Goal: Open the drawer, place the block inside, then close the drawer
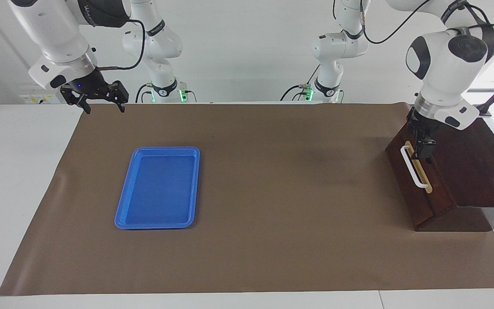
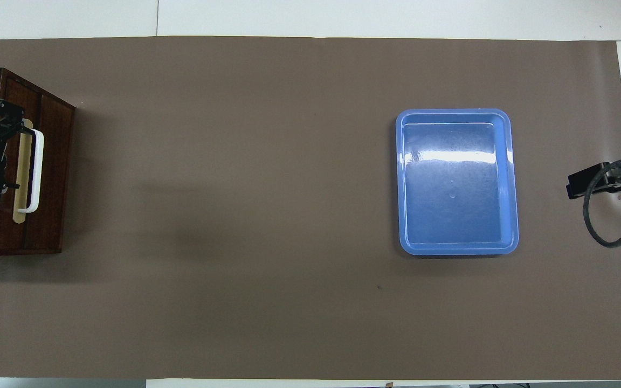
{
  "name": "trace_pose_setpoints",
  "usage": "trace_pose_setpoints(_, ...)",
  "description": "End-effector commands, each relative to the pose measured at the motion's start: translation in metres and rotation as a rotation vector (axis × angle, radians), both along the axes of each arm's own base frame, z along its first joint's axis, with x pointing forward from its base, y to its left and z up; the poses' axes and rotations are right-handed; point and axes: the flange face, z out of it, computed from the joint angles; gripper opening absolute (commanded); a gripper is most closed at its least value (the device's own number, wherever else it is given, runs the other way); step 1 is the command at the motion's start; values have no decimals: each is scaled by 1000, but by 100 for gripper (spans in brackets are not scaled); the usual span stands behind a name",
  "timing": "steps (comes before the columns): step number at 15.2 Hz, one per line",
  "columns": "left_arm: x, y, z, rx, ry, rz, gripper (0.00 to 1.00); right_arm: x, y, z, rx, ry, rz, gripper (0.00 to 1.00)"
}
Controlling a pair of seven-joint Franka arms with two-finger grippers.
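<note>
In the facing view, a brown paper mat (image 1: 272,193) is covering the table, and the left gripper (image 1: 421,143) is hanging open and empty over the closed dark reddish-brown wooden drawer (image 1: 418,189). The right gripper (image 1: 101,101) is waiting open, holding nothing. In the overhead view, a flat blue plastic tray (image 2: 457,181) is lying empty and the block is not showing, so probably only retreating is remaining.

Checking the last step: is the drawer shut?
Shut: the drawer front sits flush with its wooden box, no pale interior showing.

Dark reddish-brown wooden box (image 1: 465,171) with a low sheen, its drawer (image 1: 418,189) bearing a smooth white bar handle (image 1: 411,166) on a matt tan strip (image 1: 421,171). Glossy blue plastic tray (image 2: 456,181) catching glare. Matt brown paper-like sheet (image 2: 267,215) over a smooth white table (image 1: 24,171).
</note>
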Motion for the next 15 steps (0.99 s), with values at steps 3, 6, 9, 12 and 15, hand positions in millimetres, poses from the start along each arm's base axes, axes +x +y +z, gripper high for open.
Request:
trace_pose_setpoints(3,-39,-31,66,-24,133,-527,100,3,-2,2,-4,-15,15,100)
trace_pose_setpoints(6,-56,-56,88,-91,198,-840,100,3,-2,2,-4,-16,13,100)
trace_pose_setpoints(9,-51,-49,86,-121,229,-1052,100,2,-3,2,-4,-15,13,100)
trace_pose_setpoints(12,-40,-59,75,-160,302,-1149,100,2,-2,3,-4,-14,13,100)
trace_pose_setpoints(15,-48,-60,92,-165,301,-1170,100,1,-1,2,-2,-6,16,100)
